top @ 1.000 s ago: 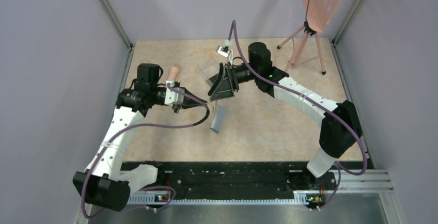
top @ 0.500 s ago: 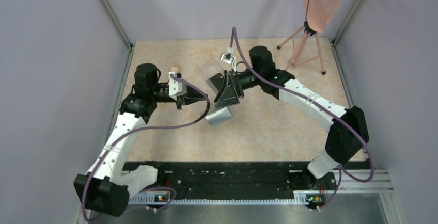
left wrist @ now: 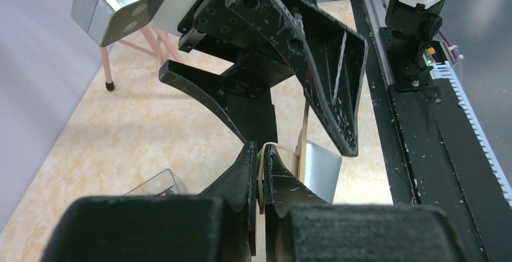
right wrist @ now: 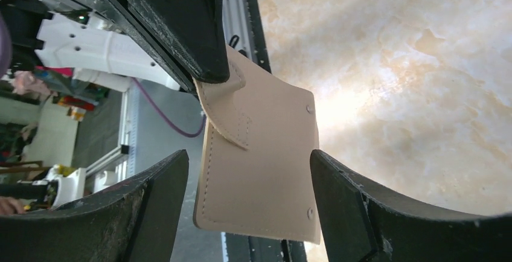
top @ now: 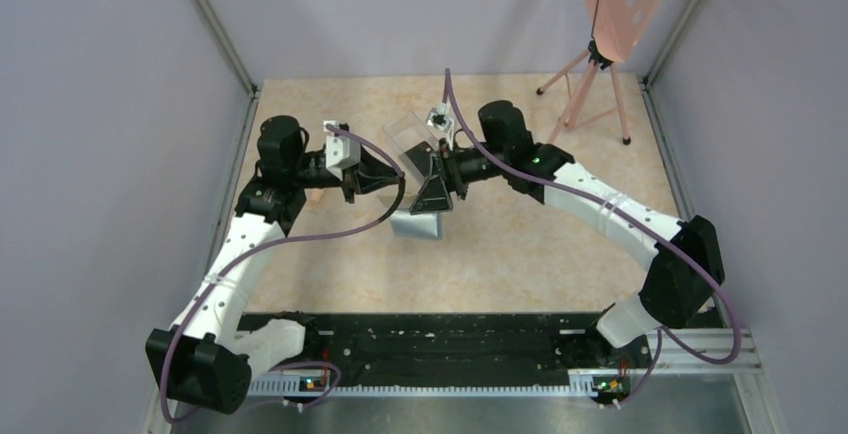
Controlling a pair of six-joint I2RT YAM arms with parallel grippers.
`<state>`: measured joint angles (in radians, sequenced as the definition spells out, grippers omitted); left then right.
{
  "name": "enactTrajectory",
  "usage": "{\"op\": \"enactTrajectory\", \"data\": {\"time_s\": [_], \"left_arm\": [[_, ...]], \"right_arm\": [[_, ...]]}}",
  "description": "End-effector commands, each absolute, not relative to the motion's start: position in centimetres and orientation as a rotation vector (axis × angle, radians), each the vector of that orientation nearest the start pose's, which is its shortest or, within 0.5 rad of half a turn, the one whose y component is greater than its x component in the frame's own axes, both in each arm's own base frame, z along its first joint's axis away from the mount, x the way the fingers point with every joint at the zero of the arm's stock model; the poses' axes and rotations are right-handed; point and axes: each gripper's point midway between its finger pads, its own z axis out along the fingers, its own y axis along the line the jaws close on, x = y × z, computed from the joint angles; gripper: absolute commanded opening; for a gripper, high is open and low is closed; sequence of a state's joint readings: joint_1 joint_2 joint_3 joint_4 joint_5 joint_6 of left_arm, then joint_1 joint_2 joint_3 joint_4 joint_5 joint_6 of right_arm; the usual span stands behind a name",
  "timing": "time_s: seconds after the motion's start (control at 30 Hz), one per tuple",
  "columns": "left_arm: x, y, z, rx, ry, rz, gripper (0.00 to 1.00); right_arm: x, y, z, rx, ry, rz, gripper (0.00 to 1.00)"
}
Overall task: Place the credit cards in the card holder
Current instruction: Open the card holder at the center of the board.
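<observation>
- Top external view: my two arms meet over the middle of the bench (top: 530, 244). My left tool (top: 398, 178) and my right tool (top: 428, 204) point at each other, tips close together.
- The card holder (top: 417, 224) hangs in the air just below where the tools meet. It is folded open, with its grey-blue inside facing the camera.
- Left wrist view: my left tool (left wrist: 261, 150) is pressed together, pinching a thin tan edge of the card holder (left wrist: 320, 168). The grey-blue face shows to the right of my fingers.
- My right tool looms just beyond my left fingers in that view, its black fingers set apart above the pinch.
- Right wrist view: my right tool (right wrist: 247, 153) is spread wide. The tan outside of the card holder (right wrist: 259, 177) hangs between its fingers (right wrist: 151, 214), strap and small studs showing.
- The card holder's top corner is caught under the black finger of my left tool (right wrist: 181, 26).
- I cannot tell whether my right fingers touch the card holder's edges; on one side a narrow gap shows.
- A clear plastic box (top: 403, 134) sits on the bench just behind the tools.
- A pink tripod (top: 585, 89) stands at the far right corner.
</observation>
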<state>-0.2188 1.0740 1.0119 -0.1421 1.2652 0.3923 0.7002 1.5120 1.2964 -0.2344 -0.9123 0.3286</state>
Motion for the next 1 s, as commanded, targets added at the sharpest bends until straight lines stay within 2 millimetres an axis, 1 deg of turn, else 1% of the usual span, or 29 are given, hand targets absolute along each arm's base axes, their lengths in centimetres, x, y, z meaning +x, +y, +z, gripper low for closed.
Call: {"op": "enactTrajectory", "data": {"time_s": [0.0,0.03,0.07,0.13,0.23,0.27,0.3,0.33,0.4,0.43,0.47,0.53,0.57,0.63,0.73,0.77,0.8,0.87,0.97], "left_arm": [[23.0,-22.2,34.0,1.300,1.098,-1.009,0.00],[23.0,-22.2,34.0,1.297,1.104,-1.013,0.00],[23.1,-22.2,34.0,1.296,1.107,-1.014,0.00],[23.2,-22.2,34.0,1.289,1.115,-1.008,0.00],[23.5,-22.1,33.9,1.272,1.136,-0.988,0.00],[23.6,-22.0,33.9,1.265,1.145,-0.981,0.00],[23.8,-21.9,33.8,1.255,1.157,-0.967,0.02],[24.1,-21.8,33.7,1.238,1.180,-0.958,0.14],[25.2,-21.4,33.6,1.171,1.248,-0.911,0.50],[25.7,-21.2,33.6,1.130,1.286,-0.892,0.71],[26.3,-20.9,33.6,1.087,1.321,-0.862,0.84],[27.7,-20.1,33.5,0.984,1.400,-0.809,0.96],[28.4,-19.6,33.5,0.913,1.450,-0.784,0.99],[30.1,-18.4,33.0,0.740,1.562,-0.737,0.99],[32.7,-15.6,31.1,0.371,1.758,-0.663,0.99],[33.0,-14.9,30.3,0.289,1.813,-0.648,0.99],[32.8,-14.5,29.4,0.258,1.864,-0.637,0.99],[32.6,-14.2,28.0,0.203,1.947,-0.634,0.99],[32.3,-13.6,25.7,0.066,2.072,-0.647,0.99]], "right_arm": [[21.5,37.6,29.0,-1.005,1.872,1.421,0.69],[21.6,37.8,29.0,-1.005,1.874,1.426,0.63],[21.6,38.0,29.0,-1.007,1.877,1.426,0.55],[21.8,38.2,28.9,-1.005,1.886,1.431,0.43],[22.1,38.3,28.6,-0.996,1.903,1.414,0.14],[22.3,38.3,28.6,-0.989,1.908,1.408,0.02],[22.4,38.3,28.5,-0.981,1.913,1.401,0.00],[22.5,38.3,28.4,-0.976,1.921,1.401,0.00],[23.0,38.3,28.4,-0.953,1.933,1.387,0.00],[23.3,38.3,28.3,-0.935,1.942,1.376,0.00],[23.6,38.2,28.3,-0.915,1.951,1.363,0.00],[24.5,37.8,28.4,-0.864,1.967,1.337,0.00],[24.9,37.5,28.4,-0.835,1.977,1.327,0.00],[25.8,36.8,28.3,-0.783,1.997,1.316,0.00],[26.8,35.6,28.5,-0.729,2.004,1.300,0.00],[27.1,35.3,28.4,-0.711,2.011,1.293,0.00],[27.4,35.0,28.5,-0.696,2.012,1.281,0.00],[27.9,34.4,28.8,-0.670,2.014,1.261,0.00],[28.4,33.6,29.1,-0.622,2.019,1.244,0.00]]}}
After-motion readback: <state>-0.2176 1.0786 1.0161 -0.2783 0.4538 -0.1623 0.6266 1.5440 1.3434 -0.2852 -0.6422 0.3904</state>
